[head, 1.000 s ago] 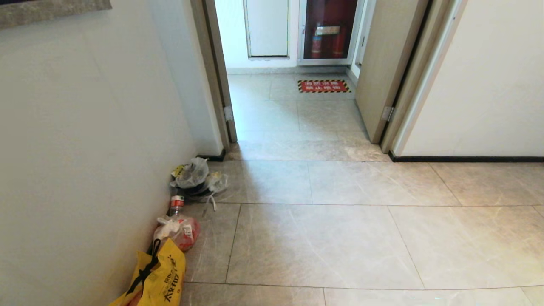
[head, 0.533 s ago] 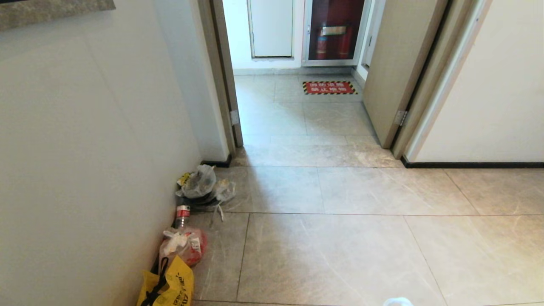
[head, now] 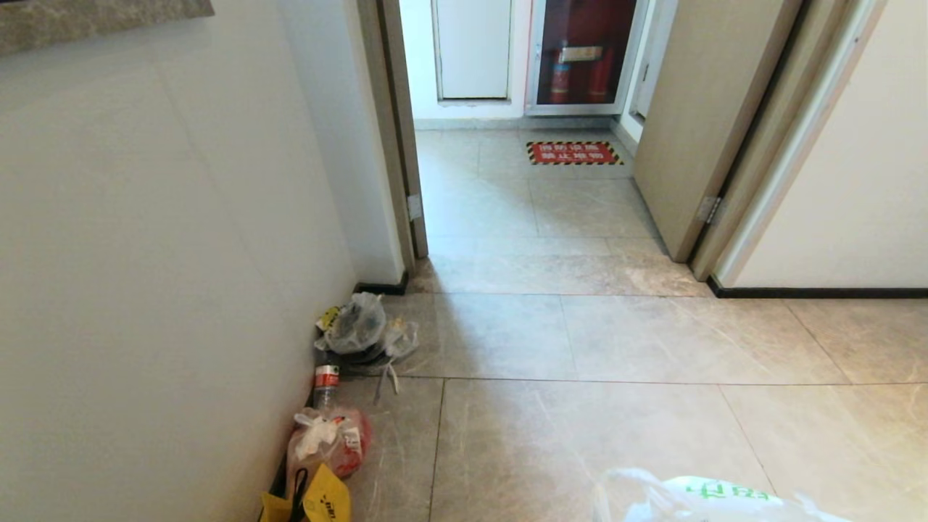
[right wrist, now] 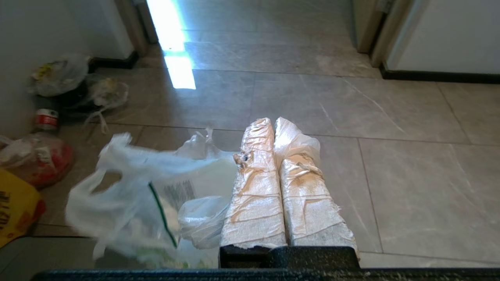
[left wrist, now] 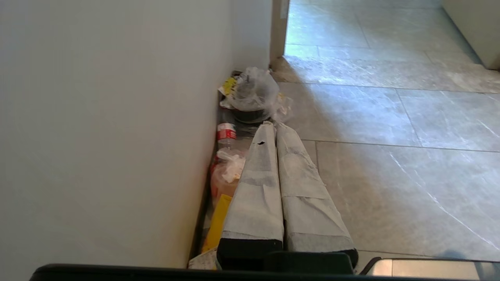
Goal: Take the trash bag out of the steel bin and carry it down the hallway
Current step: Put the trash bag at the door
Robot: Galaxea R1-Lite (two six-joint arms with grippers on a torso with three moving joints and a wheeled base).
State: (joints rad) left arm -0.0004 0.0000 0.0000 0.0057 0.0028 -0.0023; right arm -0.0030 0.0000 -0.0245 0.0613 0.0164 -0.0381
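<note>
Daylight through doorway (head: 522, 188); glare stripe on floor (right wrist: 177, 66); trash bag (right wrist: 148, 195) motion-blurred.

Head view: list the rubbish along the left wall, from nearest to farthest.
yellow bag → red-and-white tied bag → bottle with red label → clear bag heap by the door frame.

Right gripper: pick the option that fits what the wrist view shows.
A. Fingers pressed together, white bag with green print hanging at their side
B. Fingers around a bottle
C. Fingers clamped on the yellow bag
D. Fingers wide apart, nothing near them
A: the right gripper has its wrapped fingers pressed side by side, and the trash bag hangs right beside them above the hallway tiles.
</note>
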